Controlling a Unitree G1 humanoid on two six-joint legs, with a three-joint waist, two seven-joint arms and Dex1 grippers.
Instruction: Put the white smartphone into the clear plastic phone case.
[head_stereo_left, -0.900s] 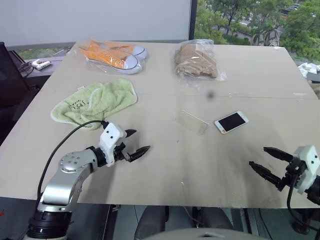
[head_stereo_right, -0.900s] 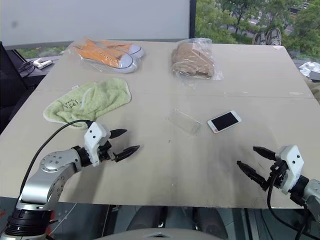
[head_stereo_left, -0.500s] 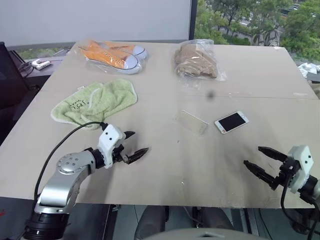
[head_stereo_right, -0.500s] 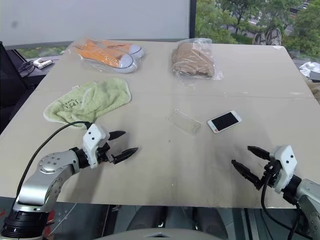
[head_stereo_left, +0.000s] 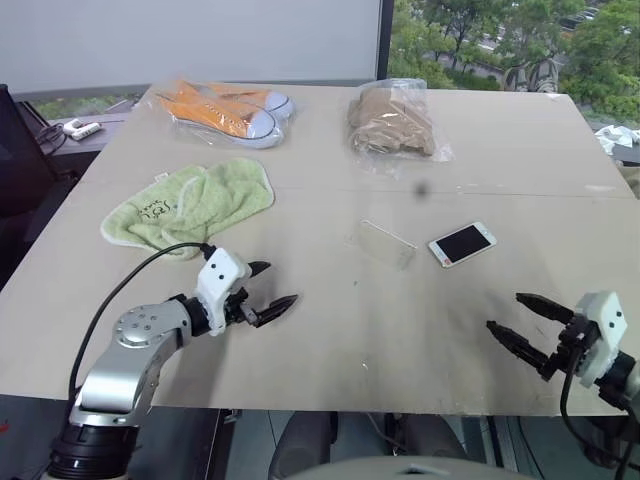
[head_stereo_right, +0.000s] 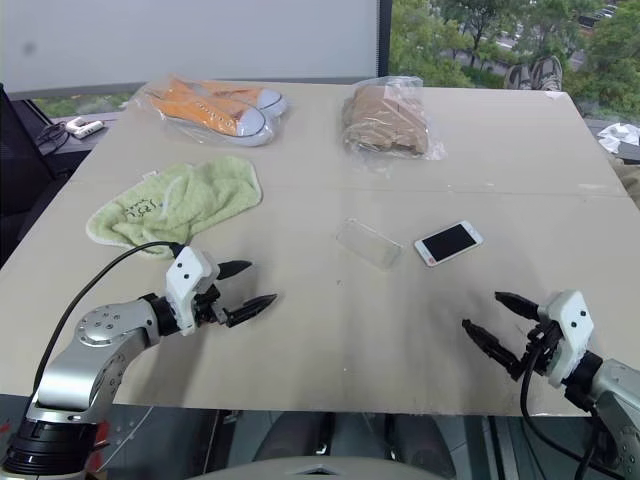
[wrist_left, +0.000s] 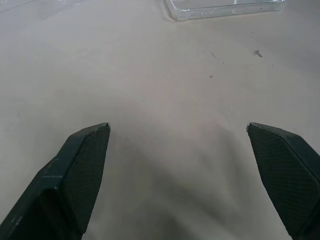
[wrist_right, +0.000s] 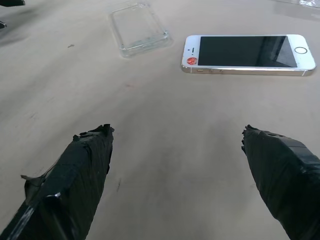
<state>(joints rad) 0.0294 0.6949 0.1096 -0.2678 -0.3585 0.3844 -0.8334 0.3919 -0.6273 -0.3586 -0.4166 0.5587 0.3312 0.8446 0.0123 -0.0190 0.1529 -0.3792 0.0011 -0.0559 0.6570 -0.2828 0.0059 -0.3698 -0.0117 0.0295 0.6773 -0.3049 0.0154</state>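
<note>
- Phone (head_stereo_left: 462, 243): flat on worktop (head_stereo_left: 330, 340), screen up, right of centre, lying at an angle.
- Case (head_stereo_left: 383, 243): flat on worktop just left of phone, apart from it, not touching; empty; open side up as far as can be judged.
- Left hand (head_stereo_left: 270, 288): low over near-left part of worktop, pointing right towards centre; fingers spread wide, nothing between them; well apart from case.
- Right hand (head_stereo_left: 517, 318): low at near-right edge of worktop, pointing left and slightly far; fingers spread wide, nothing between them; well short of phone, which lies beyond it.
- Green cloth (head_stereo_left: 190, 204): crumpled on left side of worktop, beyond left hand.
- Orange shoes (head_stereo_left: 228, 108): in clear bag at far left of worktop.
- Brown cloth (head_stereo_left: 392, 123): in clear bag at far centre of worktop, beyond case and phone.
- Dark smudge (head_stereo_left: 421, 189): on worktop between brown cloth and phone.
</note>
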